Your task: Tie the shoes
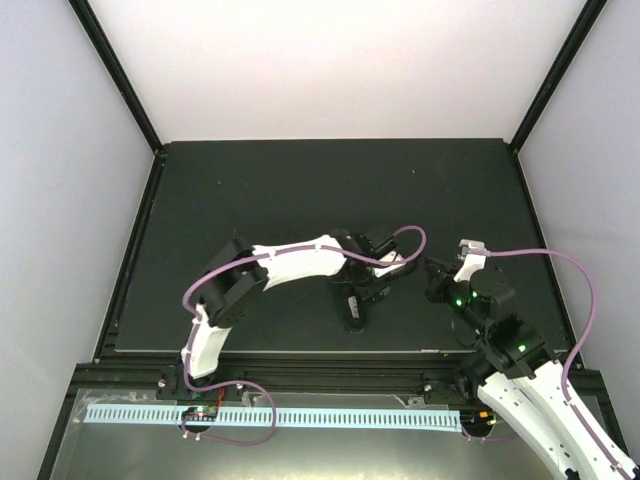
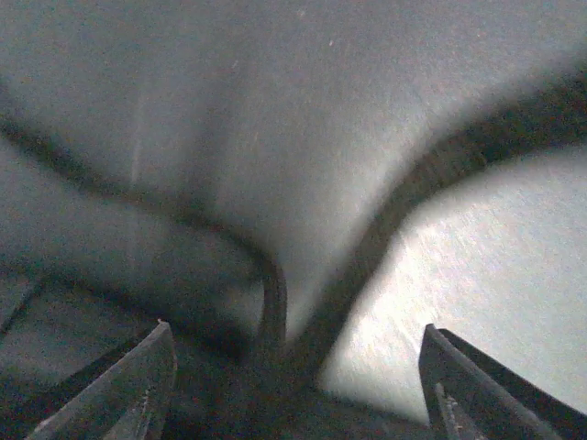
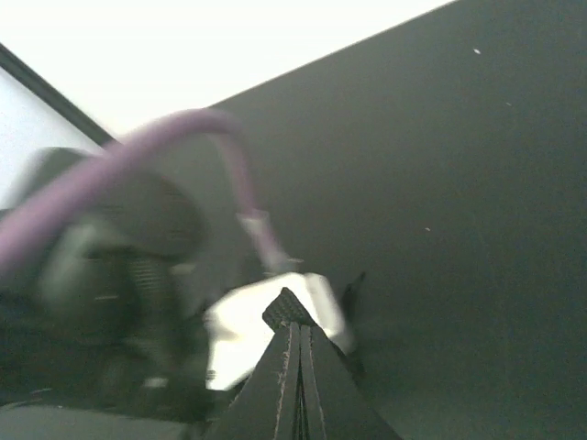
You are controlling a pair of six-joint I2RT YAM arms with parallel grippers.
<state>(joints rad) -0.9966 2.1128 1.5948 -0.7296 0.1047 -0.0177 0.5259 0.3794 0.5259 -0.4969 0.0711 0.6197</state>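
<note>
- shoe (image 1: 356, 300): the single small black shoe lies on the dark mat (image 1: 300, 190), near the middle and towards the near edge. black on black, so its outline is hard to follow from above. the left arm's white camera mount shows at its far right end.
- left gripper (image 2: 295, 328): reached in over the shoe, fingers (image 2: 138, 385) standing well apart. a thin black lace (image 2: 273, 293) runs down between them in the wrist view, and neither finger looks to be pressing on it. this view is blurred, so contact is not certain.
- right gripper (image 3: 293, 316): just to the right of the shoe, fingers pressed flat together. nothing shows between them. a strand as thin as a lace could be pinched there unseen, so i cannot tell.
- the right wrist view shows the left arm's white camera mount just behind the closed fingertips. the left arm's purple cable (image 3: 165, 147) is smeared across the left of that view.
- step in hand (judgement): working the laces at the shoe's opening, left hand between grips. no finished bow can be made out, so i take the tying as not yet done.
- next move calls for (judgement): centre the left fingers on one strand and close on it alone. then pull without dragging the light shoe. the right hand would need to hold a counter-strand or steady the shoe.
</note>
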